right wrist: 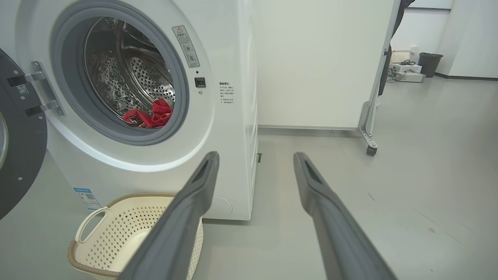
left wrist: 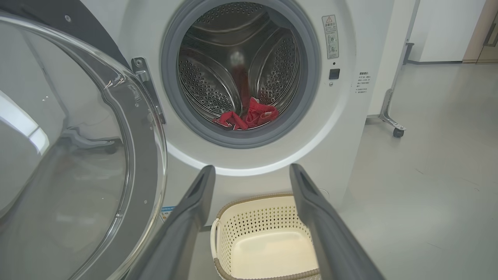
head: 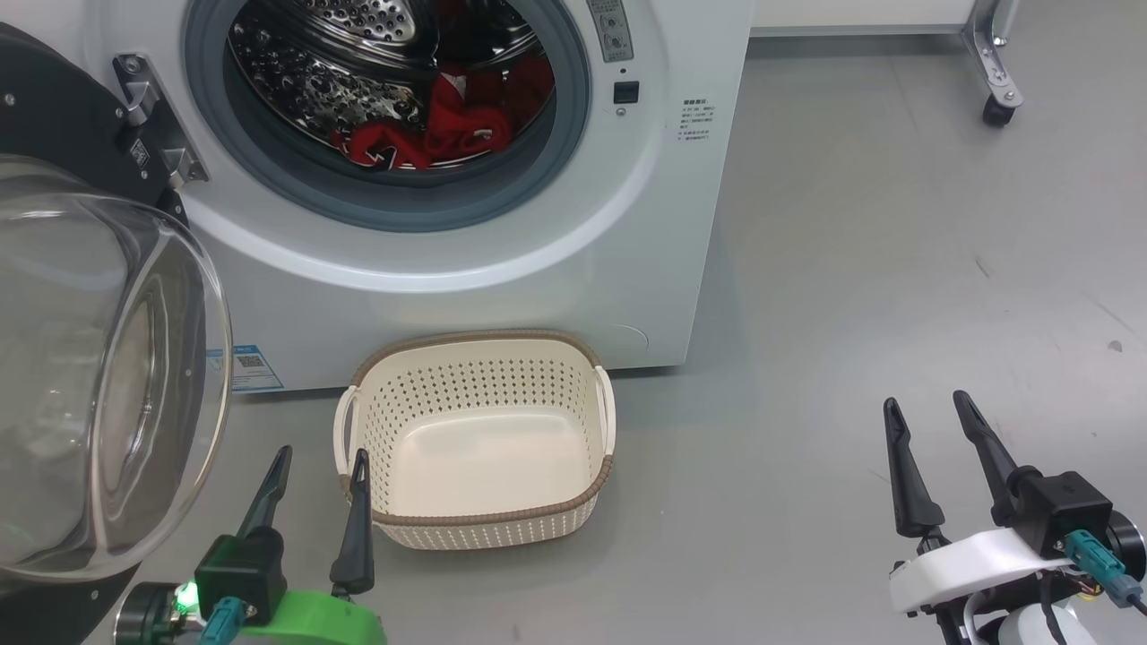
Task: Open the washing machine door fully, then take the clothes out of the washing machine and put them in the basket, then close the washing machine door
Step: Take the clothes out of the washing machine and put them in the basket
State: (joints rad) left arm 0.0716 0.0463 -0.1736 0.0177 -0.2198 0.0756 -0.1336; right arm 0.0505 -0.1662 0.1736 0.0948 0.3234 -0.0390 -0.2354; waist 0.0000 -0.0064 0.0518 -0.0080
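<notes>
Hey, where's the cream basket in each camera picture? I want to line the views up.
Head view: the basket sits lower centre, just in front of the washing machine.
Left wrist view: bottom centre, between the fingers of the left gripper.
Right wrist view: lower left, partly behind a finger of the right gripper.
Shared landmark: the red clothes in the drum, above the basket in every view.

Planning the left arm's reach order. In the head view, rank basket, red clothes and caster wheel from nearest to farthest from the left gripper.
From the left gripper:
1. basket: right beside it on the floor, to its right.
2. clothes: up ahead, inside the washing machine.
3. caster wheel: far upper right, past the machine's side.
</notes>
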